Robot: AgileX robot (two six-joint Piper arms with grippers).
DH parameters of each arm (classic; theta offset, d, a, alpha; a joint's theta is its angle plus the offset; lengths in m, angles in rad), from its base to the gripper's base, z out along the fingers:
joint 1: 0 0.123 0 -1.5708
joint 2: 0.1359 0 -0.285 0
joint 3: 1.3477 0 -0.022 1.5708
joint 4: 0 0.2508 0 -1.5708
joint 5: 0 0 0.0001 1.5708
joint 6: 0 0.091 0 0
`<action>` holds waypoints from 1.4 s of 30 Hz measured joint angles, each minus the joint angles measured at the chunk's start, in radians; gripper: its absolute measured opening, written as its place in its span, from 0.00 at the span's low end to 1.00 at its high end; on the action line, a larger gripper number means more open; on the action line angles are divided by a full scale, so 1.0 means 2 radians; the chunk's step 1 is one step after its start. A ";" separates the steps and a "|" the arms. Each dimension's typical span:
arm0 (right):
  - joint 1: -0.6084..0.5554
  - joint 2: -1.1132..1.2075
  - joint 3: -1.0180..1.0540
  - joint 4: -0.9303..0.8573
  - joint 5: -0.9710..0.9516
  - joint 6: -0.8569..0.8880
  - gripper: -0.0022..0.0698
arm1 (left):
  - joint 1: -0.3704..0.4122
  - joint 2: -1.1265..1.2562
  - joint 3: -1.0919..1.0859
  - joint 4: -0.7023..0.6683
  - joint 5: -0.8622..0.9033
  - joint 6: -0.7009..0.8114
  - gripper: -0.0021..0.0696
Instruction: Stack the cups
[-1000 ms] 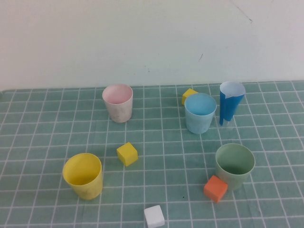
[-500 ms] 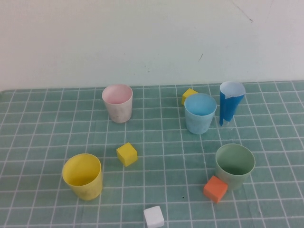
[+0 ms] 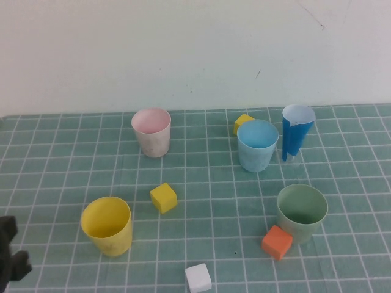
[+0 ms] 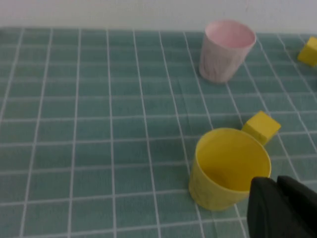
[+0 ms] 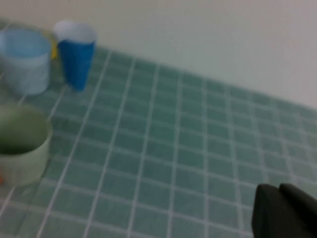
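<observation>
Four cups stand upright and apart on the green checked cloth: yellow front left, pale pink back left, light blue back right, sage green front right. My left gripper shows at the lower left edge, left of the yellow cup. In the left wrist view it is shut and empty, just short of the yellow cup, with the pink cup beyond. My right gripper is shut and empty, well apart from the green cup and the blue cup.
A dark-blue-and-white paper cone stands right of the blue cup. Small cubes lie about: yellow between the pink and yellow cups, yellow behind the blue cup, orange against the green cup, white at the front.
My left gripper has come into the high view at the lower left edge. The cups and cubes have not moved.
</observation>
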 joint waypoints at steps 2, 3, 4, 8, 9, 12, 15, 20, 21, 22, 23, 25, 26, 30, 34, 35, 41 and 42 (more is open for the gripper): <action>0.000 0.039 0.000 0.060 0.028 -0.069 0.03 | 0.000 0.054 -0.014 -0.015 0.004 0.012 0.03; 0.000 0.052 0.000 0.083 0.038 -0.093 0.03 | 0.000 0.083 -0.022 -0.018 0.005 0.023 0.03; 0.000 0.066 0.000 0.108 0.050 -0.126 0.03 | 0.000 0.110 -0.028 -0.020 0.005 0.032 0.03; 0.000 0.104 0.000 0.174 0.081 -0.201 0.03 | 0.000 0.198 -0.059 -0.028 0.006 0.070 0.06; 0.000 0.109 0.000 0.181 0.083 -0.213 0.03 | 0.000 0.219 -0.069 -0.028 0.010 0.076 0.10; 0.000 0.116 0.000 0.192 0.089 -0.245 0.03 | 0.000 0.272 -0.098 -0.028 0.022 0.088 0.30; 0.000 0.116 0.000 0.196 0.089 -0.262 0.03 | 0.000 0.318 -0.118 -0.029 0.030 0.095 0.58; 0.000 0.116 0.000 0.197 0.089 -0.271 0.03 | 0.000 0.393 -0.133 -0.032 0.004 0.102 0.76; 0.000 0.116 0.000 0.197 0.089 -0.272 0.03 | 0.000 0.410 -0.134 -0.035 -0.007 0.103 0.76; 0.000 0.116 0.000 0.197 0.089 -0.272 0.03 | 0.000 0.423 -0.136 -0.037 -0.018 0.104 0.76; 0.000 0.116 0.000 0.198 0.089 -0.272 0.03 | 0.000 0.440 -0.138 -0.040 -0.029 0.105 0.75; 0.000 0.116 0.000 0.198 0.089 -0.273 0.03 | 0.000 0.473 -0.145 -0.041 -0.047 0.105 0.73; 0.000 0.116 0.000 0.198 0.089 -0.273 0.03 | 0.000 0.488 -0.149 -0.042 -0.054 0.106 0.70; 0.000 0.116 0.000 0.200 0.088 -0.273 0.03 | -0.001 0.539 -0.174 -0.043 -0.055 0.109 0.49; 0.000 0.116 0.000 0.200 0.078 -0.273 0.03 | -0.003 0.567 -0.213 -0.048 -0.012 0.110 0.16; 0.000 0.116 0.000 0.200 0.073 -0.273 0.03 | -0.004 0.569 -0.227 -0.051 0.001 0.112 0.11; 0.000 0.116 0.000 0.200 0.069 -0.273 0.03 | -0.004 0.573 -0.349 -0.074 0.095 0.122 0.06; 0.000 0.116 0.000 0.200 0.069 -0.273 0.03 | -0.004 0.573 -0.374 -0.080 0.105 0.123 0.06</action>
